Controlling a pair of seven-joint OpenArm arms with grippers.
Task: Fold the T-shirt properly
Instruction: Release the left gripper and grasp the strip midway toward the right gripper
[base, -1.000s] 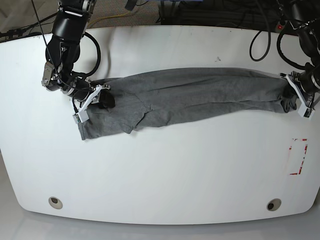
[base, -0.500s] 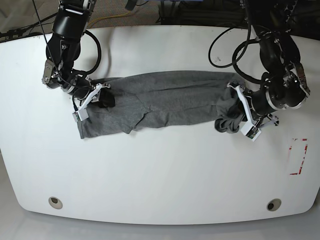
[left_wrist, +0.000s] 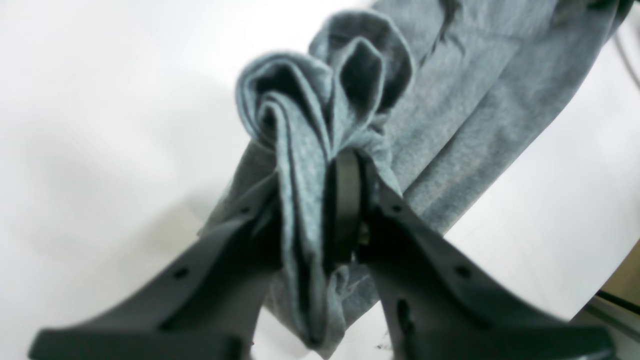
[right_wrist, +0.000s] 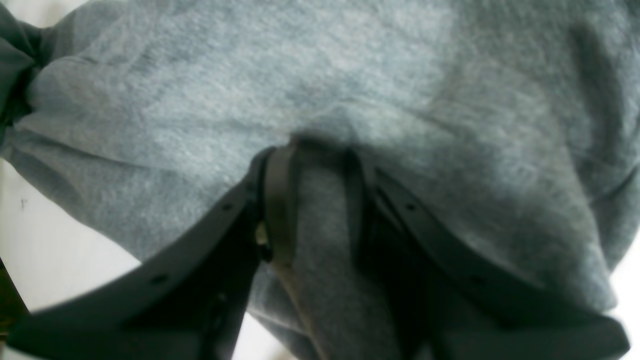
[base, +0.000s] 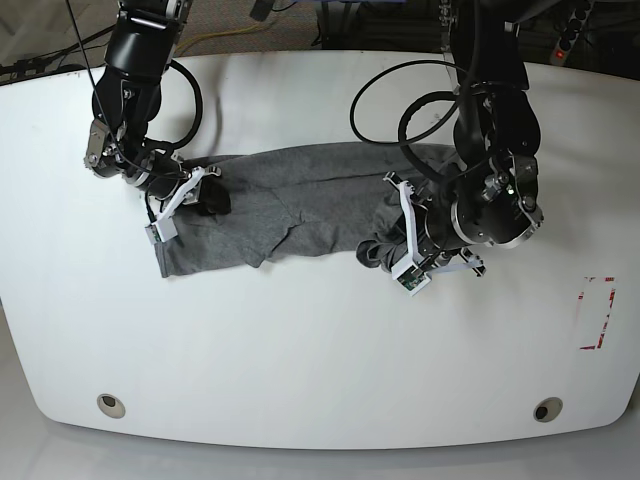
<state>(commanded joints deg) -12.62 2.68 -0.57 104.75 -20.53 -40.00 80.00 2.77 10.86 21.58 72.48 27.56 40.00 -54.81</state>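
Folding is partly under way: the T-shirt (base: 290, 205) lies as a long narrow band across the far half of the white surface (base: 300, 350), already gathered lengthwise rather than spread flat, and one end of it is lifted and doubled toward the middle.

The left gripper (base: 392, 248) has its jaws clenched on a bunched end of the grey cloth; the left wrist view shows several layers of knit pinched between the dark fingers (left_wrist: 345, 200), with loose loops of fabric spilling above them. In the base view that gripper sits near the middle of the surface, with the held wad just above the cloth that lies below it.

The right gripper (base: 185, 200) sits at the other end of the band, toward the surface's left edge in the base view. Its jaws are grasping the cloth too: the right wrist view shows a ridge of grey knit caught between its fingers (right_wrist: 280, 200), the rest of the shirt spread beyond.

By my judgement the crosswise fold is only begun. What is left is to lay the carried end down over the held end, release both, and smooth the stack, since the bunched cloth looks far from a neat rectangle.
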